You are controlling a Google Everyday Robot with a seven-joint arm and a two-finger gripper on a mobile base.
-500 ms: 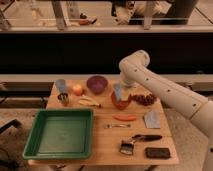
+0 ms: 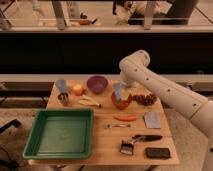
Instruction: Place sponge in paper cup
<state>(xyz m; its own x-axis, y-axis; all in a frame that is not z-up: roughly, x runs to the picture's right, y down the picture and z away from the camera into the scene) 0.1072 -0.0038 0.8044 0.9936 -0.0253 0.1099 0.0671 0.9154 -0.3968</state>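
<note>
One gripper (image 2: 118,93) hangs over the orange bowl (image 2: 126,104), paper cup (image 2: 61,85) well apart.

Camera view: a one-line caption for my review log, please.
Pincer at the orange bowl toward the table back edge; paper cup apart, near the back-left corner.

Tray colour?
Green tray, shown best in the camera view. The pincer is just above the orange bowl.

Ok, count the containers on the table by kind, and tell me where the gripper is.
Cups: 2, paper cup, metal cup
Bowls: 2, purple bowl, orange bowl
Trays: 1, green tray
Total: 5
The gripper hangs over the orange bowl.
</note>
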